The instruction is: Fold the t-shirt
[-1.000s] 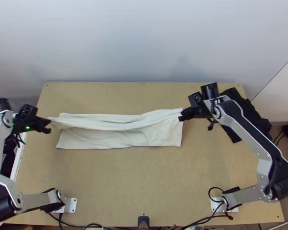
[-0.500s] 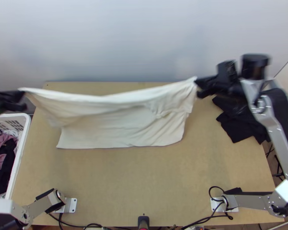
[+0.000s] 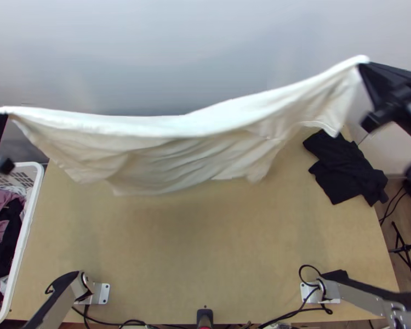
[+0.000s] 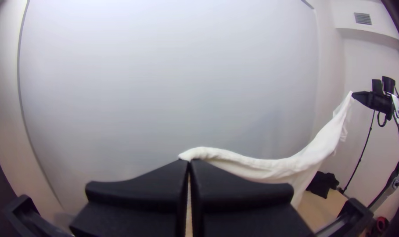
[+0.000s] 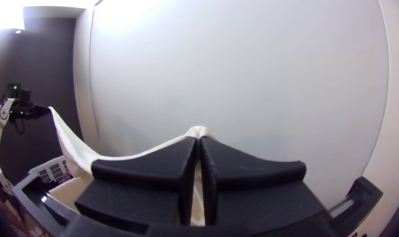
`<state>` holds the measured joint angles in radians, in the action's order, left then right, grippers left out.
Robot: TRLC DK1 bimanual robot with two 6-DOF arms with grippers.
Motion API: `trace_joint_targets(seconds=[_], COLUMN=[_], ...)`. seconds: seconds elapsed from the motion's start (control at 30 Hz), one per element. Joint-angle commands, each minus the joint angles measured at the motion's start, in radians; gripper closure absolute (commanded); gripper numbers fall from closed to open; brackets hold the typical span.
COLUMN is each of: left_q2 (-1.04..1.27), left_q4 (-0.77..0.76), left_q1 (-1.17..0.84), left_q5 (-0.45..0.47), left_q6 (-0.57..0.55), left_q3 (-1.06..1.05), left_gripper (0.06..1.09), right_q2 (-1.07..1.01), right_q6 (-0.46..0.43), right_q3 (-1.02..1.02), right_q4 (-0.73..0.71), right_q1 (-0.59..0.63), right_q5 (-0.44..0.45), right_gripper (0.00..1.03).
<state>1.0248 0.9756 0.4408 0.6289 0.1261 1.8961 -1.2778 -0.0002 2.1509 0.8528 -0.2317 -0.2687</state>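
I found my left gripper [image 4: 188, 162] closed, its fingers pinching one end of the white t-shirt [image 3: 178, 131]; my right gripper [image 5: 198, 139] was likewise closed on the other end. A second earlier the shirt had lain mostly on the table [image 3: 205, 257], with only its upper edge raised. Since then both arms had lifted and drawn apart, and the cloth hung in a wide, sagging span above the board, its lower part creased and, as far as I could judge, clear of the wood. A flap hung near my right gripper.

Assessment: no fold was complete. The lift appeared to serve to straighten the shirt before laying it down. I judged the next requirement to be an even lowering; uneven ends risked a skewed, wrinkled lay.
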Motion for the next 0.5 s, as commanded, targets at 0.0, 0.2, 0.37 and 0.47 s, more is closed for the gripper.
trace_joint_targets(seconds=[0.0, 0.2, 0.37, 0.47], left_q2=[-0.124, -0.23, -0.301, -0.333], left_q4=[0.069, 0.067, 0.046, 0.08], left_q1=[-0.022, -0.016, -0.024, -0.07], left_q5=[0.0, -0.049, -0.051, -0.046], left_q6=[-0.011, 0.063, 0.069, 0.052], left_q3=[0.049, -0.12, -0.154, -0.146], left_gripper=[1.04, 1.04, 1.04, 1.04], right_q2=[0.202, 0.37, 0.479, 0.535], right_q6=[0.008, -0.009, -0.067, -0.064], right_q3=[-0.097, -0.281, -0.393, -0.425], right_q4=[0.006, 0.022, 0.061, 0.084], right_q1=[0.037, 0.173, 0.216, 0.192], right_q5=[0.016, 0.026, 0.025, 0.025], right_gripper=[0.99, 0.99, 1.0, 1.0])
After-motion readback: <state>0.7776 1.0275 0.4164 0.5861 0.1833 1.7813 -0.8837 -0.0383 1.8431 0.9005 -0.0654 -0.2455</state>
